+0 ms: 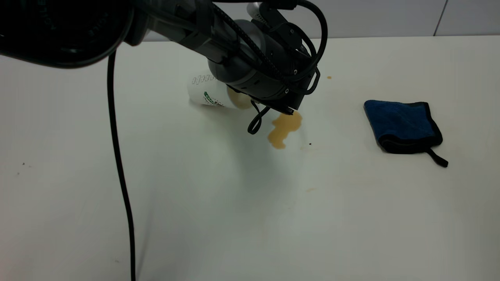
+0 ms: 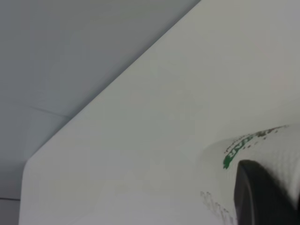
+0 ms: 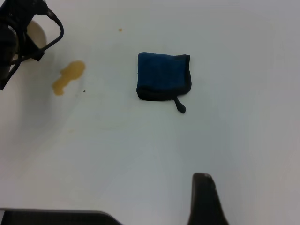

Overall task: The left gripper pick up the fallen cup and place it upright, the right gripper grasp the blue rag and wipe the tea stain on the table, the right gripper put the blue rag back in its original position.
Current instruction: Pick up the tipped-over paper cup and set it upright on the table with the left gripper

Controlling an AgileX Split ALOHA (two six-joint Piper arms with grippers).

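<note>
White tabletop (image 1: 218, 218): left hand (image 2: 255, 199) at the fallen cup (image 1: 209, 93), its grip possibly closed, unclear. Tea stain (image 1: 284, 129) lies just beside; a slipped cup could roll through it.

Grey wall (image 1: 390, 17) behind far edge; tiny brown speck (image 1: 329, 77) near it.

The left arm covers the mouth end of the cup (image 1: 205, 91) in the exterior view, and the left pincer (image 2: 255, 197) is cut by the edge at 5 o'clock in its wrist view, so its grip cannot be judged. Of the right pincer (image 3: 206, 199) both dark fingers show, at 6 and 7 o'clock.
</note>
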